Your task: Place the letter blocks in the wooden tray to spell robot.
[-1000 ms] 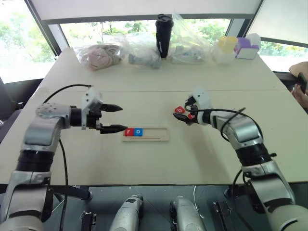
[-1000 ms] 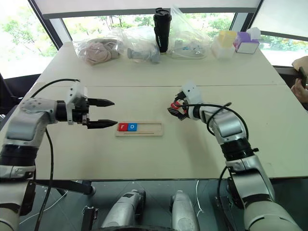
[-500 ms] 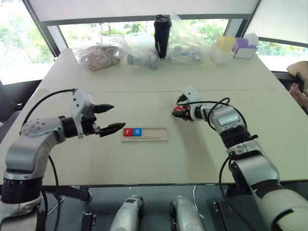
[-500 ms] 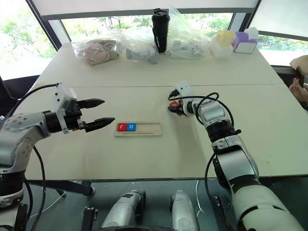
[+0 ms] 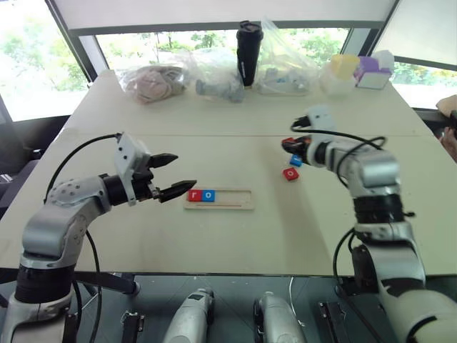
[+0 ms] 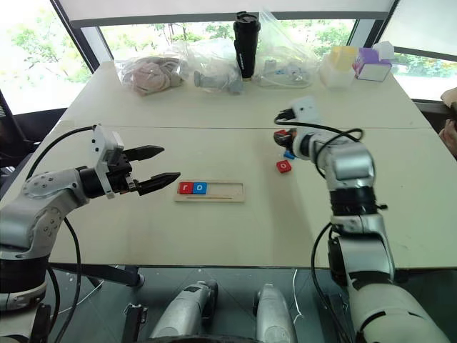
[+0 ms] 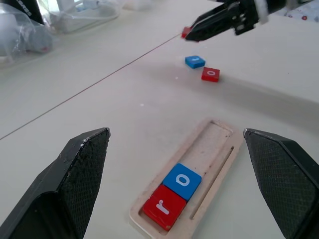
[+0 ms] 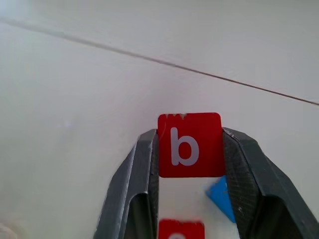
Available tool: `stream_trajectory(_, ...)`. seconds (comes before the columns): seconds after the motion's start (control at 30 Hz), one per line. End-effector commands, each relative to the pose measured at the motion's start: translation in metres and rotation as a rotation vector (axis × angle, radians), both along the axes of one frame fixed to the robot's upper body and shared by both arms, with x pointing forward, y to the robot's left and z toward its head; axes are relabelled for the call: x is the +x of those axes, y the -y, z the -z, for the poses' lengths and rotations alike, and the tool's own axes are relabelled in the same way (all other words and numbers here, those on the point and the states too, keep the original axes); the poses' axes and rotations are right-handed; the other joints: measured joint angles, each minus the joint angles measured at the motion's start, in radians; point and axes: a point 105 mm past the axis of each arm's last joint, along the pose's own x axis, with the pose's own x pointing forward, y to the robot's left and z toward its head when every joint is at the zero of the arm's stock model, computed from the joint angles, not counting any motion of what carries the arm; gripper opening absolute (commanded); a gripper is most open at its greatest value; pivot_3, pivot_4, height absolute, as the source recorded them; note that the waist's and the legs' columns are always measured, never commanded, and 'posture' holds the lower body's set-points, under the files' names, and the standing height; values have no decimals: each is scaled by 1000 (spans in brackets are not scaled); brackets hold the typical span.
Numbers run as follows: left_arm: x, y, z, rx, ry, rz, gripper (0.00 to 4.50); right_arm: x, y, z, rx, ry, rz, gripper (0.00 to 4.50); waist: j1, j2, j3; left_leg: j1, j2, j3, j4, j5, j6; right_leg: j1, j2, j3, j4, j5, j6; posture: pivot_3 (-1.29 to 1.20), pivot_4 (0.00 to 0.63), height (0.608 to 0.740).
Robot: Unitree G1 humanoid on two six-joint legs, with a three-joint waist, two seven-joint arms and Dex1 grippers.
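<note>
Right gripper (image 8: 190,149) jaws clamp red b block (image 8: 189,145); left gripper (image 5: 173,175) jaws wide, empty. Should seat b flat beside blue o (image 5: 208,194) in wooden tray (image 5: 235,205).

Office or lab room w/ big windows.
You're at a long pale table (image 5: 235,236); trees outside the windows (image 5: 43,50), bagged supplies (image 5: 214,71) and a black tumbler (image 5: 248,43) along the far edge.
</note>
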Motion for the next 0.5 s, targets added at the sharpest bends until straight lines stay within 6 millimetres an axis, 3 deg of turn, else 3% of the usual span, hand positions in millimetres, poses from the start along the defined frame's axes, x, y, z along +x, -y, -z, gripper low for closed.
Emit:
stream_trajectory(0.03, -8, 17, -9, -3, 40, 87, 4500, -27, 16, -8, 10, -7, 139, 1170, -1, 0, 0, 0, 0, 0, 0, 0, 0, 0, 0, 0, 0, 0, 0, 0, 150, 740)
stream_trajectory(0.1, -7, 21, -4, 30, 35, 115, 4500, -48, 16, 5, 24, -56, 217, 1170, -5, 0, 0, 0, 0, 1, 0, 0, 0, 0, -2, 0, 0, 0, 0, 0, 150, 740)
stream_trajectory(0.2, 0, 19, -2, 46, 31, 115, 4500, -70, -1, 28, 68, -93, 245, 1170, -7, 1, -1, 0, 1, 2, 0, 0, 0, -2, -1, 2, 1, -2, -3, 0, 150, 740)
stream_trajectory(0.33, 4, 19, 3, 70, 22, 136, 4500, -85, -26, 44, 137, -107, 255, 1170, -9, 2, -1, 0, 2, 3, -1, 0, 0, -5, 0, 5, 1, -1, -5, 0, 150, 740)
stream_trajectory(0.5, 6, 22, 3, 60, 23, 152, 4500, -93, -36, 52, 165, -125, 301, 1170, -4, 2, -1, 0, 1, 5, -1, 0, 0, -5, 2, 6, 0, 1, -3, 0, 150, 740)
